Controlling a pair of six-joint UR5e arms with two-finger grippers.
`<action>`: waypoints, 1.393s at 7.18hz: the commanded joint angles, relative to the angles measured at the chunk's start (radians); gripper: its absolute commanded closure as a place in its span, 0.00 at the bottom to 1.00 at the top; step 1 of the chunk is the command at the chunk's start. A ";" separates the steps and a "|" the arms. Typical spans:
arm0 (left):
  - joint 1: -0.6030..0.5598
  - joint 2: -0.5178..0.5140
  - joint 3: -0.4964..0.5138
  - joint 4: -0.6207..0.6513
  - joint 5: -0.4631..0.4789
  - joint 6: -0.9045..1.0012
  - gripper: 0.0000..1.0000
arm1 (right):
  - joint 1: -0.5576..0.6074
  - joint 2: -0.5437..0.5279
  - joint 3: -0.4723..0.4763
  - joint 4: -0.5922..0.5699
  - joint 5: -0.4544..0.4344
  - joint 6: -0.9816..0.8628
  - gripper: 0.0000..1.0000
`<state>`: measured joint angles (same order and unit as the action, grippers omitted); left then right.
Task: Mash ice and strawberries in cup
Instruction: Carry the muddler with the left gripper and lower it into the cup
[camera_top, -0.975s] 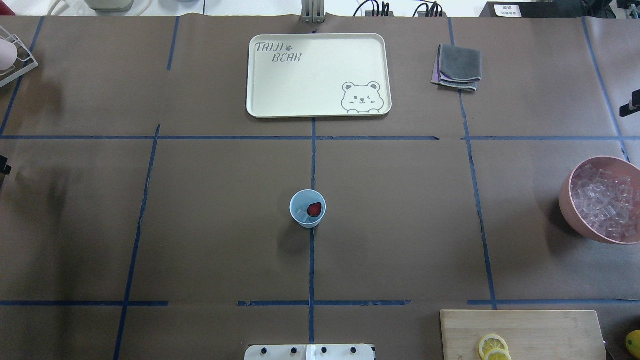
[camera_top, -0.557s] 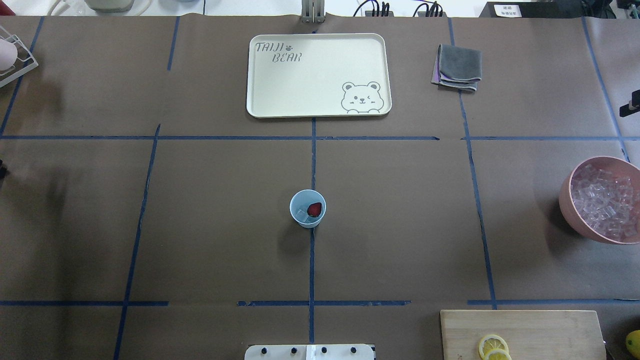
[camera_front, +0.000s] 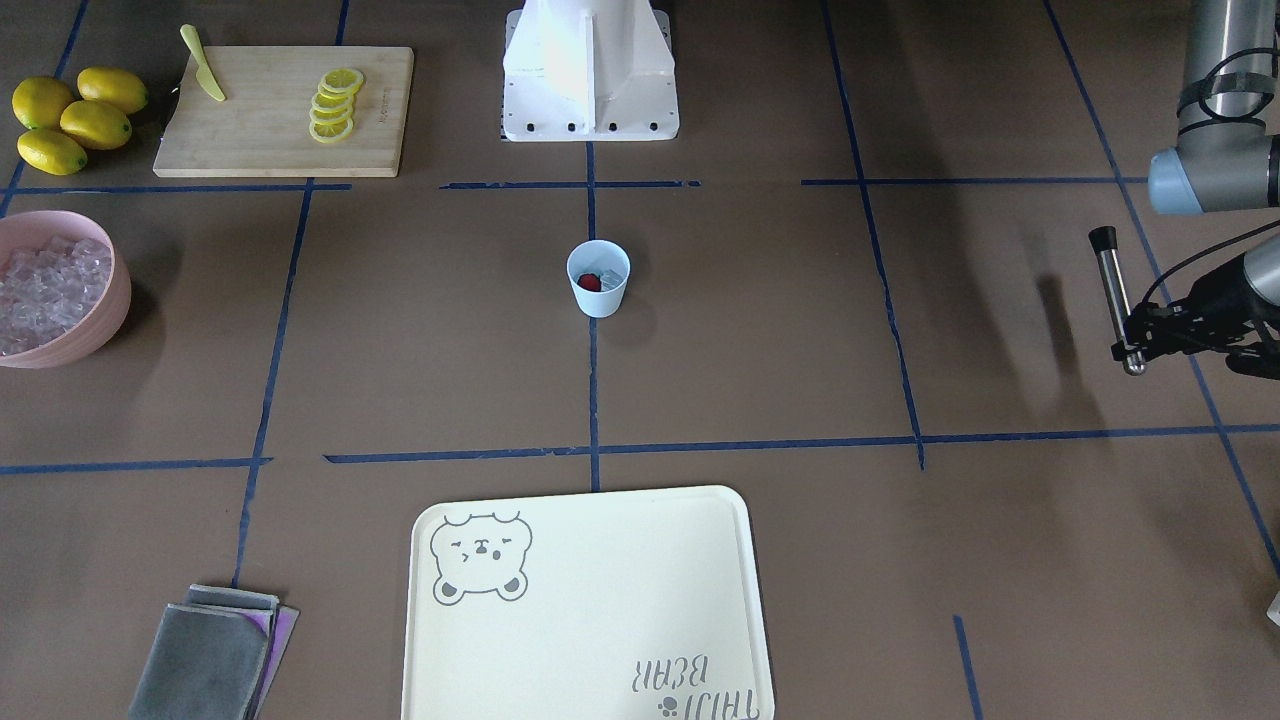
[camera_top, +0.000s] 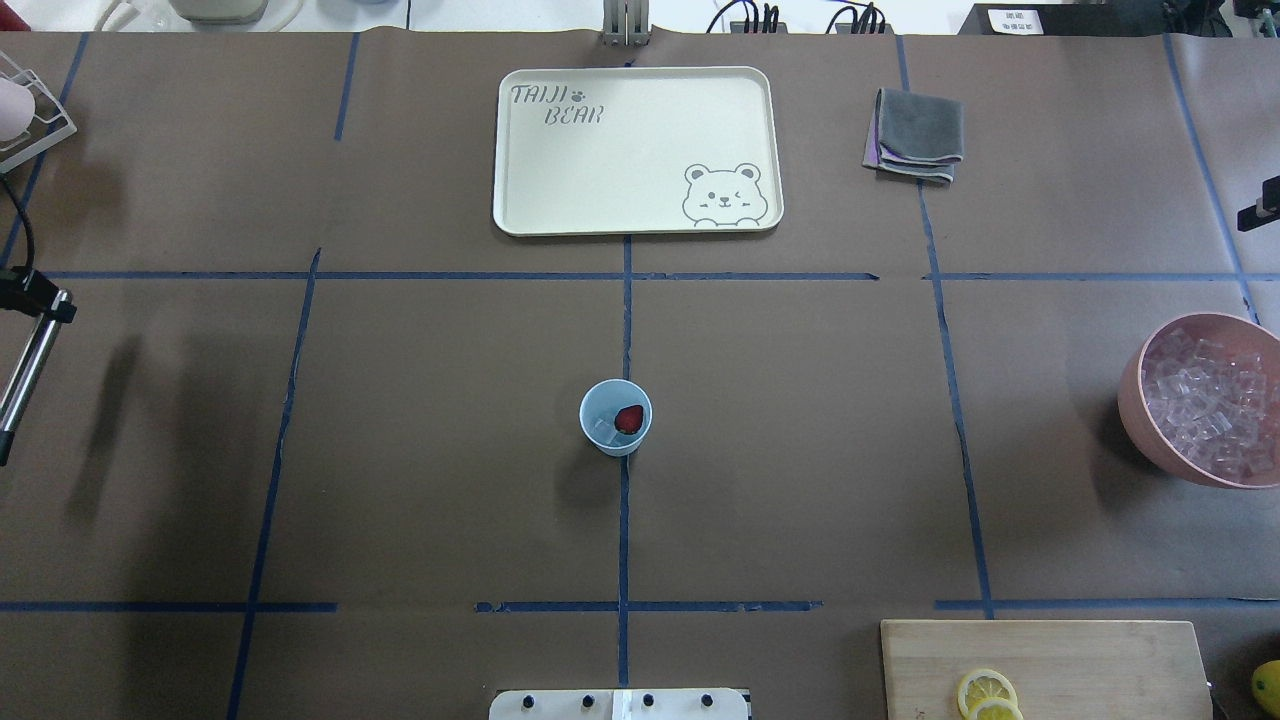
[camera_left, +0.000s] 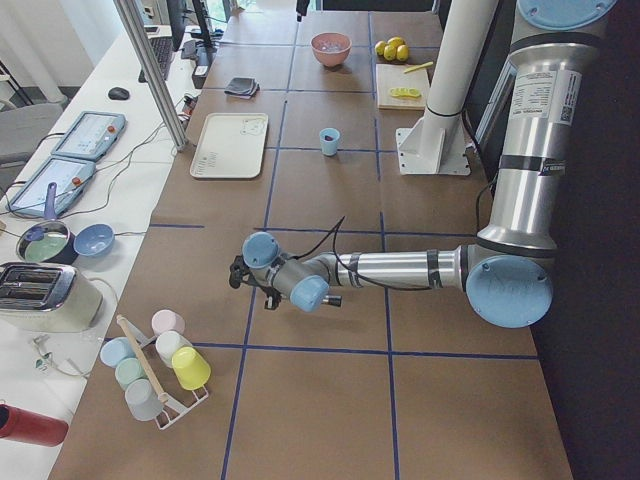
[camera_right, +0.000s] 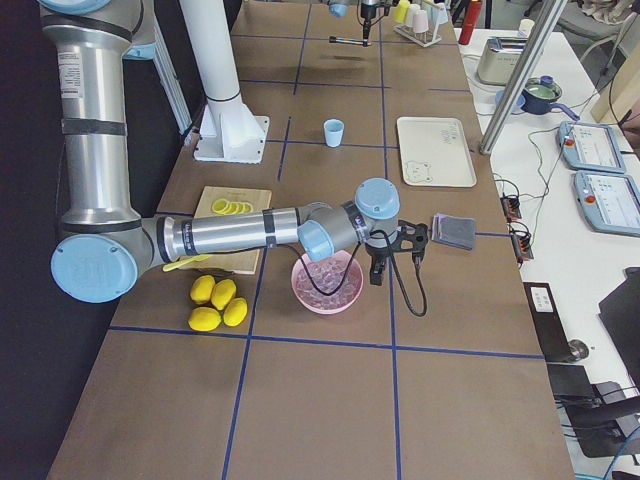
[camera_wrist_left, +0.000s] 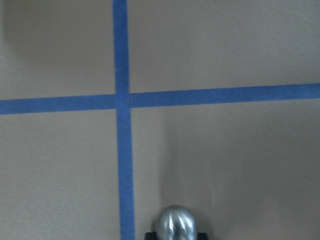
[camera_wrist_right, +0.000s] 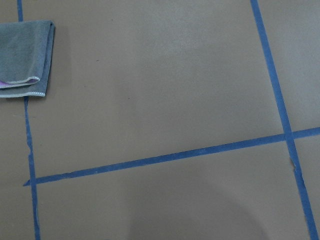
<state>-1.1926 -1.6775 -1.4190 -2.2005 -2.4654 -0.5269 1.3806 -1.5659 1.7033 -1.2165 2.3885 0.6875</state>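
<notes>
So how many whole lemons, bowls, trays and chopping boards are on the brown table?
Lemons: 4
Bowl: 1
Tray: 1
Board: 1
Total: 7

Brown paper over the counter (camera_top: 450, 450), squared off by a grid of blue tape (camera_top: 627, 330). Alongside, a white bench (camera_left: 125, 190) with a toaster (camera_left: 40, 295) and 2 tablets (camera_left: 88, 133), a slanted metal post (camera_left: 150, 70) at its edge. Even light from above, soft shadows.
</notes>
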 joint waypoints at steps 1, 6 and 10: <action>0.005 -0.124 -0.170 0.011 -0.049 -0.033 1.00 | 0.000 0.004 0.009 0.000 0.000 0.017 0.00; 0.407 -0.448 -0.373 -0.113 0.318 -0.054 0.98 | -0.008 0.023 -0.005 -0.002 -0.009 0.017 0.00; 0.661 -0.424 -0.336 -0.601 0.820 -0.030 0.98 | -0.008 0.040 -0.004 -0.005 -0.008 0.017 0.00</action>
<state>-0.6217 -2.1074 -1.7670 -2.6631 -1.8058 -0.5643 1.3730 -1.5317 1.7002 -1.2193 2.3807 0.7041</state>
